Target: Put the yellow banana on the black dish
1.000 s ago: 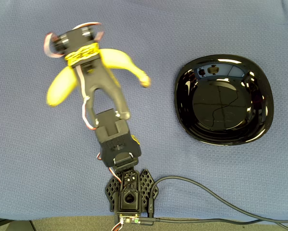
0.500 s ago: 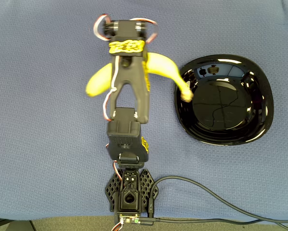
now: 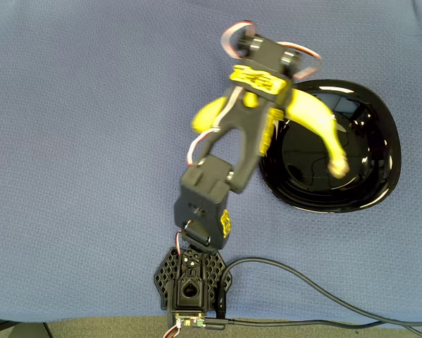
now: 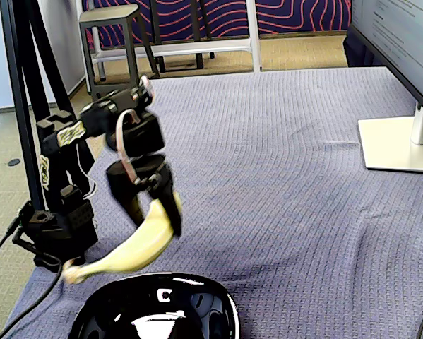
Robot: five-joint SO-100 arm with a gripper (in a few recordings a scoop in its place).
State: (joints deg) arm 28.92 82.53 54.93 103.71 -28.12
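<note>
Covering the table, blue cloth; tool seemingly clamps yellow banana above black dish.

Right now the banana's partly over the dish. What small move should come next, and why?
Probably swing a little further toward the black dish, then lower. The gripper holds the yellow banana in the air, and in the overhead view its stem end is over the dish while the other end sticks out past the rim over the cloth.

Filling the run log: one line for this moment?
claw: shut on banana | banana: lifted, partly over black dish | not yet released
</note>
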